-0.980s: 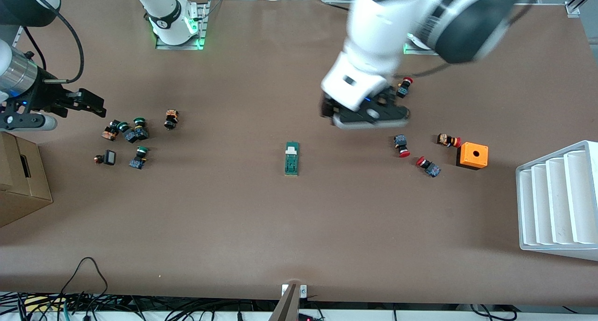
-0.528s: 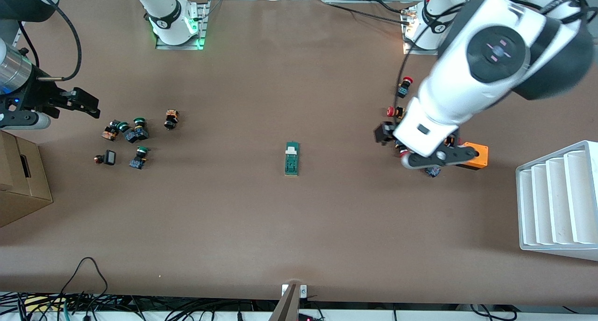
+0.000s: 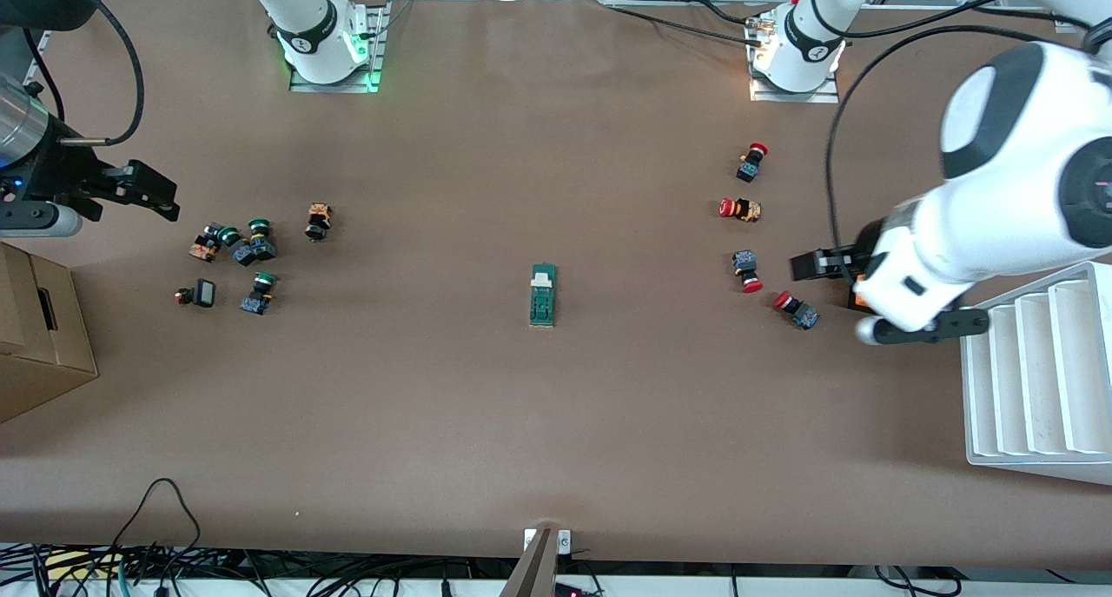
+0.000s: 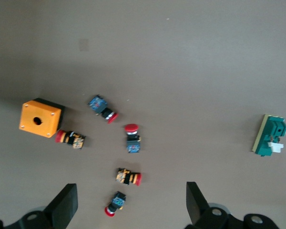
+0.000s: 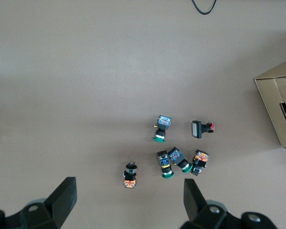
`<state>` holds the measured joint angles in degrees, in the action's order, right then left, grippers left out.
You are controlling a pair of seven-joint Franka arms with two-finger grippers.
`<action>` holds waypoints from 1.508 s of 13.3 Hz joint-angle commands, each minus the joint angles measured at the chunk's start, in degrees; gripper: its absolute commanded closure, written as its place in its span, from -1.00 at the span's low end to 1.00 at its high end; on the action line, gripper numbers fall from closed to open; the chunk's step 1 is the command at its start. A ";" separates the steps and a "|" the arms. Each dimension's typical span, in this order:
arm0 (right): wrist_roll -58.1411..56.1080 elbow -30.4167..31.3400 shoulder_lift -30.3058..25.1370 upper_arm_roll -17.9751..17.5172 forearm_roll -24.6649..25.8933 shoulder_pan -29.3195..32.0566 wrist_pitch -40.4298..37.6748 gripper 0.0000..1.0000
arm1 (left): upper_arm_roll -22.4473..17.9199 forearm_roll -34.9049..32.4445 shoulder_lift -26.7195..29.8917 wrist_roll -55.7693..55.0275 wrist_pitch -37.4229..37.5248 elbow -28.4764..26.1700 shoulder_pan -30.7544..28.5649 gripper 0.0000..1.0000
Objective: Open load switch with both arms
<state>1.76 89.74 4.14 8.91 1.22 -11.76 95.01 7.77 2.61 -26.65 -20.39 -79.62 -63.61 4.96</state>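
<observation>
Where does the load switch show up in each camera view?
Front view: load switch at mid-table, alone.
Left wrist view: at the picture's edge, apart from the red buttons.
Right wrist view: only a pale sliver at the frame edge, uncertain.
Shared landmark: orange cube, partly hidden under the left arm in front.

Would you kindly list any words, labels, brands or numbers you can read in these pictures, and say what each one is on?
No text can be read here.
Black band above each arm base: a small white mark, too small to read.
Load switch: no lettering visible.
Orange cube: plain, only a hole.
Cardboard box: no print visible.
</observation>
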 commanded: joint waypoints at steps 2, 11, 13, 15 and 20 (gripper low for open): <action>0.70 -1.05 0.34 -0.29 0.45 -0.19 -0.79 -0.98 | -8.98 3.01 14.32 9.47 -7.55 -18.53 3.12 -1.00; 0.53 -0.97 0.34 -0.21 0.53 -0.10 -0.87 -0.98 | -17.61 -2.26 26.99 19.68 -7.04 -27.09 7.35 -1.00; 0.53 -0.97 0.34 -0.21 0.53 -0.10 -0.96 -0.98 | -17.61 -3.31 28.76 19.86 -8.17 -29.11 7.35 -1.00; 0.62 -0.97 0.43 -0.21 0.53 -0.10 -0.96 -0.98 | -17.70 -4.11 29.38 22.48 -8.97 -30.08 6.82 -1.00; 0.53 -1.05 0.43 -0.21 0.53 -0.10 -0.52 -0.98 | -20.33 -3.93 30.17 23.11 -14.41 -32.36 6.64 -1.00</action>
<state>1.85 89.71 4.21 8.91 1.22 -11.99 94.91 -11.27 -0.38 1.34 1.41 -91.58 -92.79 11.24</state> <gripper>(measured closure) 0.004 0.000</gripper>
